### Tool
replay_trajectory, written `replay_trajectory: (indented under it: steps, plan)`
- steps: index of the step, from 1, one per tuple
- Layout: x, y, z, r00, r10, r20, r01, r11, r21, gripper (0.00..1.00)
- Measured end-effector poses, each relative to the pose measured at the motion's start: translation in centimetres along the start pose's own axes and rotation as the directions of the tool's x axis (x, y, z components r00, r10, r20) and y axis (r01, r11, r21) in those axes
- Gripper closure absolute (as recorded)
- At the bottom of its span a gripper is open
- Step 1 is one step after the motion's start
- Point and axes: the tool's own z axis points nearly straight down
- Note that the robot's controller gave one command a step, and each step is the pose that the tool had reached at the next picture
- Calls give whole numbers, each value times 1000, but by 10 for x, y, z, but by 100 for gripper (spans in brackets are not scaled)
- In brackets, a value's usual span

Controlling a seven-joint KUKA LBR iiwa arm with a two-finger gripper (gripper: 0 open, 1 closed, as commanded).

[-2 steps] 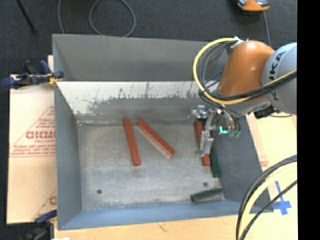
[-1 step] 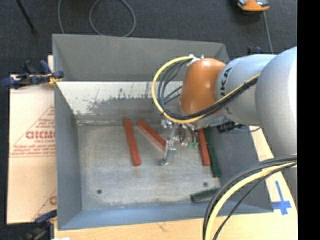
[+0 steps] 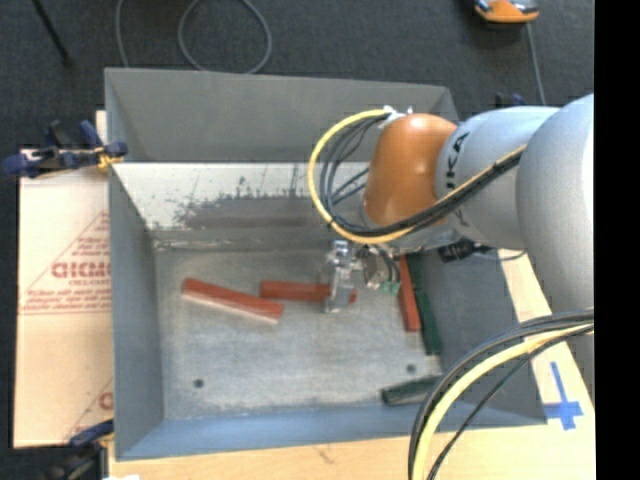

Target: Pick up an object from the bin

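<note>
My gripper [image 3: 341,286] hangs low over the middle of the bin floor, its metal fingers pointing down. Its tips stand at the right end of a short red stick [image 3: 292,291], which lies flat and seems to touch them. A longer red stick [image 3: 232,301] lies aslant just left of that one. I cannot tell whether the fingers are open or shut, or whether the stick's end is between them.
At the right wall a red stick [image 3: 409,304] and a dark green stick [image 3: 423,313] lie side by side, partly under the arm. Another dark green stick [image 3: 410,391] lies near the front right corner.
</note>
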Motion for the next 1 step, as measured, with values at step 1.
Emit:
replay_trajectory:
  steps: [1]
  plan:
    - [27, -5, -123, 999, 36, 7, -36, 999, -2, 100]
